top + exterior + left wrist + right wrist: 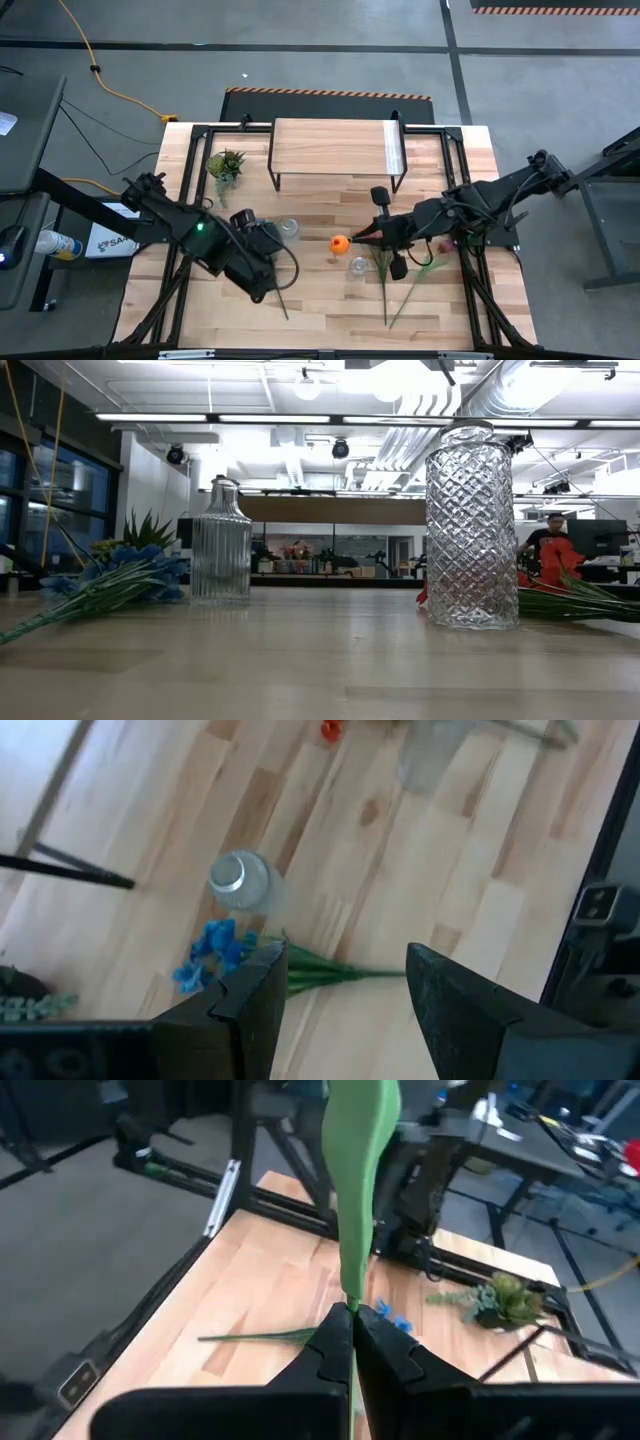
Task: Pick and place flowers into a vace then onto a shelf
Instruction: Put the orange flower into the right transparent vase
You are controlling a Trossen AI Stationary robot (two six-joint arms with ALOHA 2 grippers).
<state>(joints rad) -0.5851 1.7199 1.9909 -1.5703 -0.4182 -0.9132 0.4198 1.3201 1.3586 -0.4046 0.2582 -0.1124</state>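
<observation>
- Standing against the table's (450,180) far edge, the shelf (330,145) has a bare plank top on thin black legs; it looks stiff and steady enough to take a loaded vase.
- Two glass vases stand mid-table: a ribbed bottle (220,545) toward the left arm and a cut-glass cylinder (470,530) nearer the front edge. Both are probably heavy, slick and breakable, so I would grip them low on the body, not at the rim.
- The left gripper (345,995) hangs half open over the blue flower (210,955), which lies flat just beside the bottle, and grips nothing.
- The right gripper (350,1325) is pinched tight on the orange tulip's (340,243) green stem (355,1180), mid-table near the cylinder.
- More flowers (400,285) lie toward the front right corner.
- Light, with springy stems and soft heads, the flowers are best taken mid-stem; a long stem will likely whip and could tip a vase.
</observation>
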